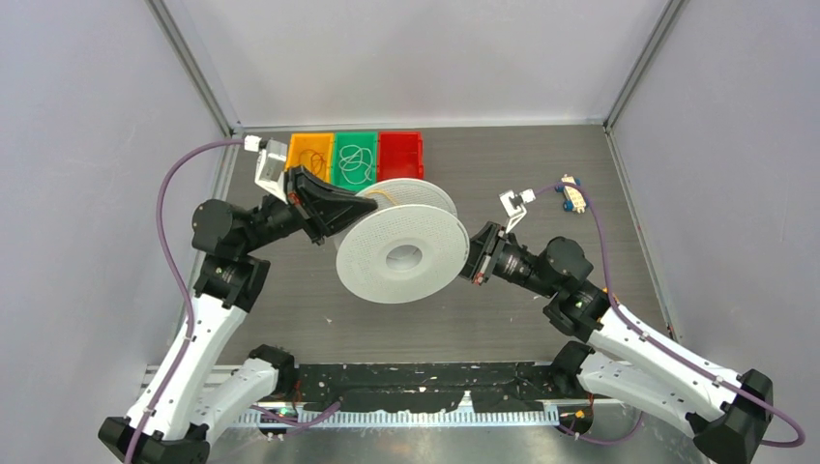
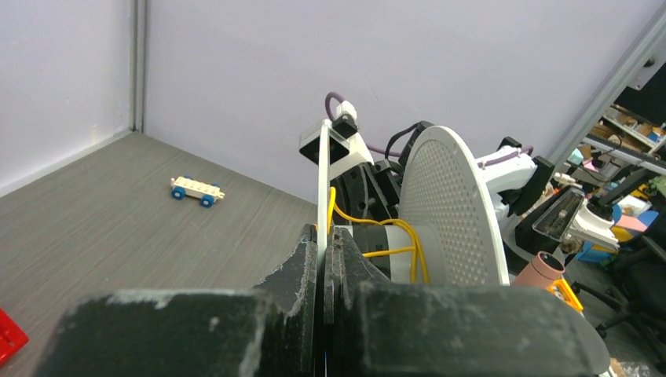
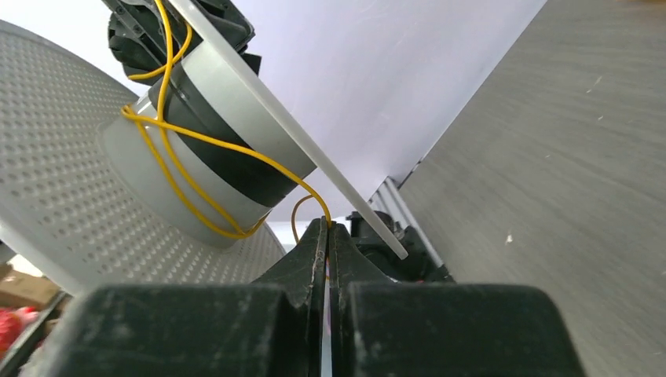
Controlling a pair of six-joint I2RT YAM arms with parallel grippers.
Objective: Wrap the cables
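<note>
Yellow-orange, string-thin wire (image 3: 188,135) was the one to watch, and it sat clear off the desk (image 1: 541,174). A few slack turns lay round the grey hub (image 3: 126,181) of a white perforated plastic spool (image 1: 401,253), which hung in the air between the two arms.

Left end effector (image 2: 323,236), fingers together, was pinched on the thin rim of the spool's rear flange. That looked like the holding arm, there to carry the reel and leave the hub open to the other side.

Right end effector (image 3: 327,228) was closed too, and the wire ran straight into the seam between its fingertips. By its wrist view it was clamped on the wire itself, just beside that same flange's edge. Whether it also touched the rim could not be told.

Why so? Most likely one arm steadied the reel while the other fed the strand. Staying close to the hub would help the next turn land between the flanges rather than slip off.

As for direction, the spool's axis ran roughly near-to-far over the desk, tilted, with a broad face turned up towards the overhead camera. The turns crossed the hub slantwise, loose and overlapping, and the free run led from the hub down to the right fingertips.

At the far left of the desk an orange plastic tray (image 1: 309,136), a green plastic tray (image 1: 356,134) and a red plastic tray (image 1: 400,155) stood in a row. A small blue-wheeled toy car (image 1: 572,196) lay off to the far right, well apart.
</note>
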